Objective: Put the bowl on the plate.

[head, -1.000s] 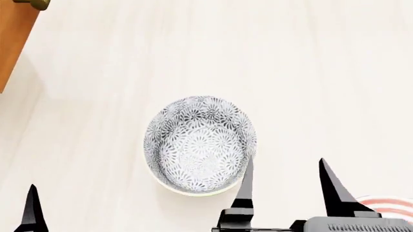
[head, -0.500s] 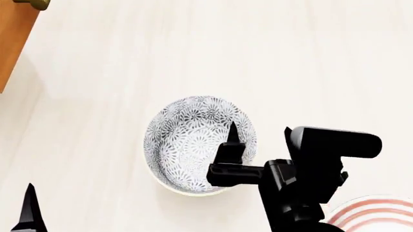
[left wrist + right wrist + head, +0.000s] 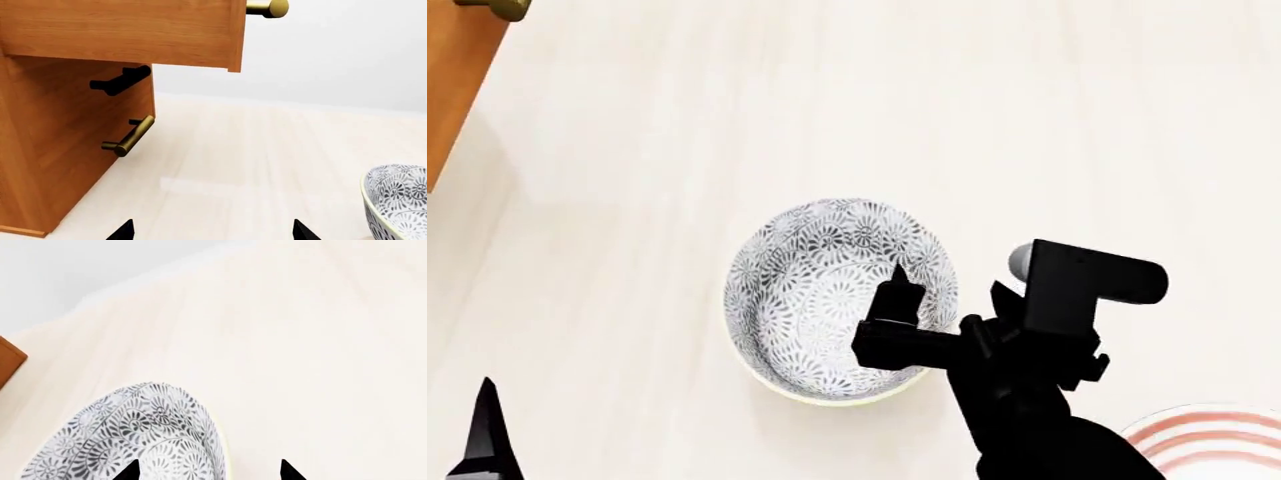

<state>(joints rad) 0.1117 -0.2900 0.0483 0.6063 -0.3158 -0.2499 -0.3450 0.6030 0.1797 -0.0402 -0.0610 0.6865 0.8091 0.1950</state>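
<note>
One floral bowl (image 3: 827, 300) sitting on pale tabletop (image 3: 827, 100), one red-ringed plate (image 3: 1208, 440) peeking out well apart, right gripper (image 3: 941, 300) spread open straddling bowl's rim, left gripper (image 3: 212, 231) released, wooden cabinet (image 3: 73, 100) standing nearby.

Bright, even, sharp renders; soft faint shadows, no glare or blur.

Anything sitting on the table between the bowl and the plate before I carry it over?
Nothing that shows. In the head view the right arm covers most of the stretch between the bowl and the plate; what is visible is bare table.
</note>
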